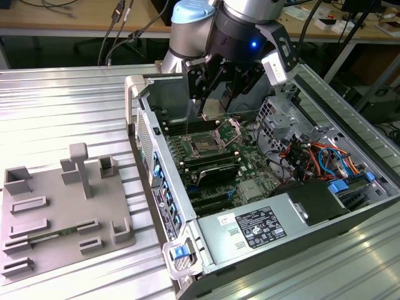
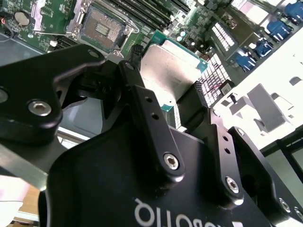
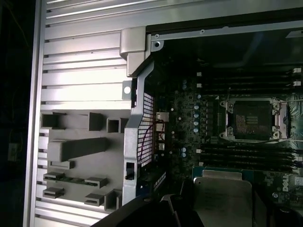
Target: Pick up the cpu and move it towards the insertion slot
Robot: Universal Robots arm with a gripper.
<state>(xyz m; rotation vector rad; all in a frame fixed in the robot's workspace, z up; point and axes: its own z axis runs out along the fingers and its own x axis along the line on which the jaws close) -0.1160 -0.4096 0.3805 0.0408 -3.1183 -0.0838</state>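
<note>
Pinched between the pincer's (image 2: 166, 92) two black fingers (image 2: 142, 101) in the second wrist view is the cpu (image 2: 168, 71), silvery face showing, held above the green motherboard (image 2: 52, 19); the insertion slot (image 2: 102, 26) lies open beyond it. In the first wrist view the cpu (image 3: 222, 198) hangs beside the slot (image 3: 251, 118), apart from it. In the exterior view the pincer (image 1: 215, 100) hovers inside the computer case (image 1: 153, 169), over the slot (image 1: 209, 144); a grey fixture plate (image 1: 62, 206) rests on the ribbed table (image 1: 56, 106).
</note>
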